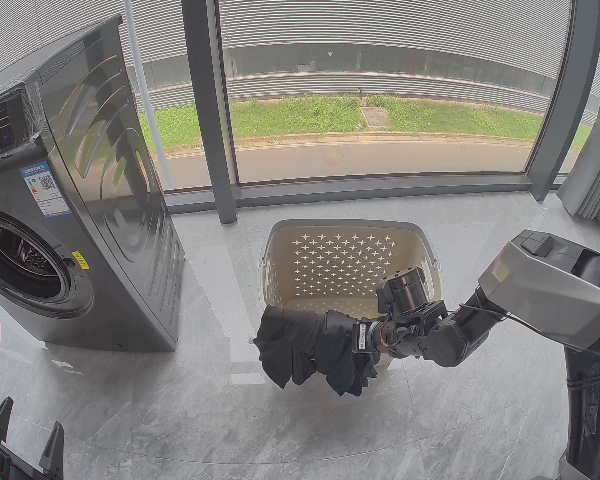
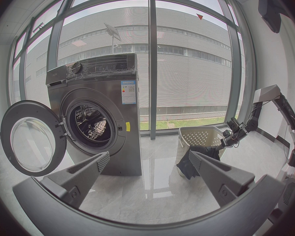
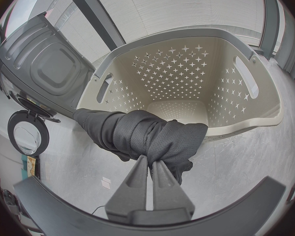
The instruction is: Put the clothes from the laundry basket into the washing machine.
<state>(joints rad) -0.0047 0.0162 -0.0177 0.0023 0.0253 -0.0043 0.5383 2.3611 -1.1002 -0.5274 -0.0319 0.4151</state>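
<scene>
Head view, entry one: what do you hold?

Item: my right claw (image 3: 150, 164). Jaws nearly closed, pinching a bunched fold of one black garment (image 3: 144, 135). Count held: one.

Location of the garment?

Over the near rim of the basket (image 1: 350, 223), toward its near-left corner, lifted off the bottom. Loose ends hang down outside the front wall, above the floor (image 1: 247, 428). Touching the rim or just clear of it: I cannot tell.

Destination?

Item: washer (image 1: 107, 188), well apart from the basket, toward the floor's left side. Door (image 2: 31, 138) swung open, drum (image 2: 91, 125) showing.

Second claw?

Item: my left claw (image 2: 148, 156). Wide open, holding nothing, low and facing the washer.

Hazards, as you judge them?

Three listed.
1. My pinch takes only a small fold, and most of the cloth hangs to one side. A quick swing could pull it free and drop it on the floor.
2. A dangling end could catch the rim as I draw away, dragging or tipping the basket.
3. At the washer, trailing ends may snag on the door. They could also lie across the drum's lip instead of going in, if I let go too early.
</scene>
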